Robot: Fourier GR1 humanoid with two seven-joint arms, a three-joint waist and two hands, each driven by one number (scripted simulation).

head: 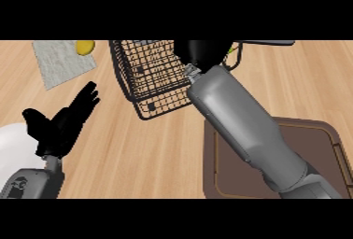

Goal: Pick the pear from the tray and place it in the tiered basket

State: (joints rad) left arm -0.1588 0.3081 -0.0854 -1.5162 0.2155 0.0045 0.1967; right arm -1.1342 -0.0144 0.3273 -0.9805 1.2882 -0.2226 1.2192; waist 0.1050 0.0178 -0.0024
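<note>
A: Start at nine o'clock. What shows there?

B: The left hand [63,122], palm open, fingers straight and pointing toward one o'clock, over the wooden counter [151,154]. A white rounded object [15,144] sits just behind it at the edge.

A: And at eleven o'clock?

B: A grey cloth [60,63] with a yellow fruit [85,47] on its far corner, partly cut off by the top edge.

A: Twelve o'clock?

B: The black wire tiered basket [148,77]. The right forearm [241,126] rises from five o'clock, and the right hand [201,50] is over the basket's right side. I cannot tell whether its fingers are curled or straight.

A: The pear?

B: Barely visible; a yellow-green sliver of it shows at the right edge of that hand.

A: Four o'clock?

B: The brown tray [317,140], partly covered by the forearm.
</note>
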